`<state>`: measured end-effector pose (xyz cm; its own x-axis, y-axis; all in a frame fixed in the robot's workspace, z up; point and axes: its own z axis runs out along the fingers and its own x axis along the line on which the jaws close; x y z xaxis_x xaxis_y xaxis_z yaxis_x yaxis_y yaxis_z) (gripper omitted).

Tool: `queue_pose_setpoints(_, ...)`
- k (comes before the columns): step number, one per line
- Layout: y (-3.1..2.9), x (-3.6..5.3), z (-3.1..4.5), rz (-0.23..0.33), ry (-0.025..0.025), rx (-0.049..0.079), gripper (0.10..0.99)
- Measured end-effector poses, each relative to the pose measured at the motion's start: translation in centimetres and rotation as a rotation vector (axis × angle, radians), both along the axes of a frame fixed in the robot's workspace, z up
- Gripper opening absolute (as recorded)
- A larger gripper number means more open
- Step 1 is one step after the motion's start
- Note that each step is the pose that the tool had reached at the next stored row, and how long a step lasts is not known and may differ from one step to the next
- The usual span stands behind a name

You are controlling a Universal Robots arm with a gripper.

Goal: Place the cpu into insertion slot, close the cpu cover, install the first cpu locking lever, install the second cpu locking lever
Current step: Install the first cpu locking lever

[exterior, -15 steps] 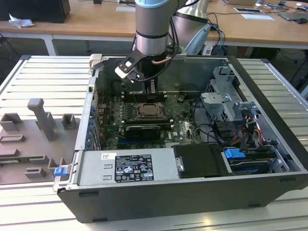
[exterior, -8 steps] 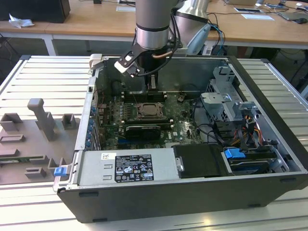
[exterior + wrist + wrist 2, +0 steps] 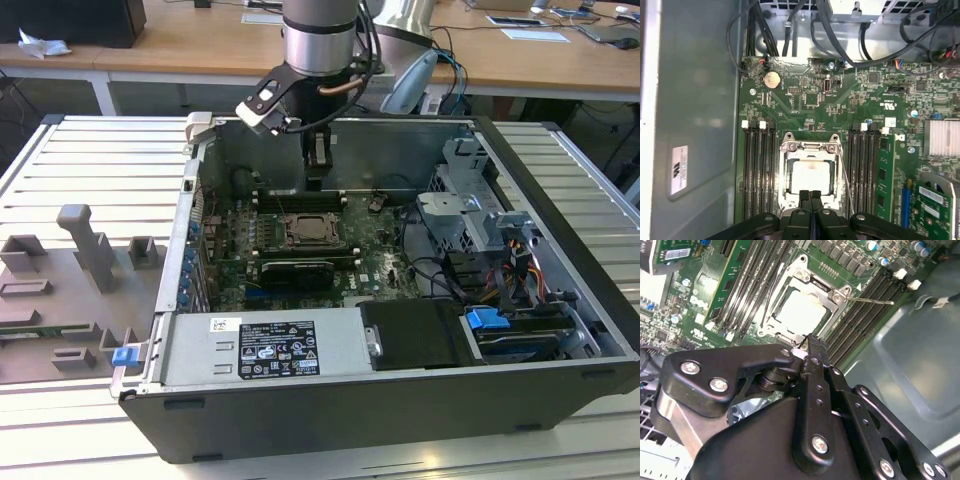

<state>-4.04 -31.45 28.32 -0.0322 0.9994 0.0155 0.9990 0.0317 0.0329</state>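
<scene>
The cpu [image 3: 811, 176] lies flat in the insertion slot [image 3: 315, 232] on the green board, pale face up. It is square, with no long axis, and its edges run parallel to the black memory slots [image 3: 760, 170] flanking it on both sides. The cpu cover [image 3: 810, 147] is folded down over it, framing the pale face in its cut-out. One thin wire locking lever [image 3: 846, 180] angles away from the side of the socket rather than lying flat along it; in the second wrist view it sticks out over the memory slots [image 3: 870, 301]. The fingers [image 3: 805, 200] are pressed together and hold nothing. They hang over the socket in the computer case [image 3: 400, 150]. Open board lies on the near side, and the case stands on the slatted worktop [image 3: 90, 160].
</scene>
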Motion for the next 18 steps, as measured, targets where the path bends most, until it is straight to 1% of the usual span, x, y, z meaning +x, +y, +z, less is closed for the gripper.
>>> queue_pose_setpoints(1,0.0,0.0,0.2,0.0,0.0,0.0,0.106)
queue_pose_setpoints(2,0.0,0.0,0.22,0.003,-0.0002,0.0,0.106)
queue_pose_setpoints(6,0.0,0.0,0.22,0.06,0.0,0.0,0.106)
queue_pose_setpoints(7,0.0,0.0,0.22,0.087,0.0,0.0,0.106)
queue_pose_setpoints(10,0.0,-0.01,0.17,0.145,0.0,0.0,0.106)
queue_pose_setpoints(14,0.0,-0.01,0.04,0.211,0.0004,0.0,0.106)
queue_pose_setpoints(18,0.0,-0.01,-0.01,0.298,0.0005,0.0,0.106)
